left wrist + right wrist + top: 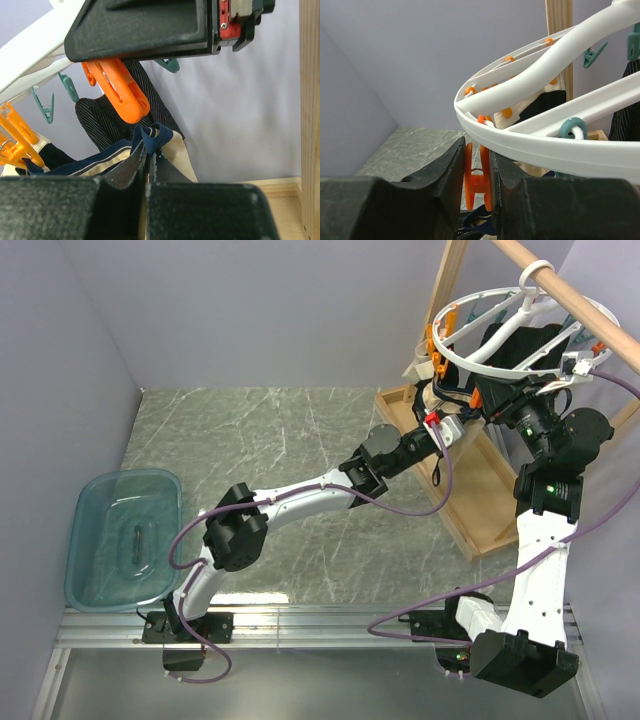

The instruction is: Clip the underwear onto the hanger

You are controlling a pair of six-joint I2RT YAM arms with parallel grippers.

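Our left end effector [146, 176] grips underwear [179, 150] trim, right end effector [476, 172] squeezes an orange clip [476, 184] (mouth unseen); we'd feed trim deep.

No text, label, brand or number is legible for you in any of the three views. The small red and white fitting at the left arm's wrist [433, 421] is too small to read. Up close, the red plastic block with a screw [227, 22] shows no characters.
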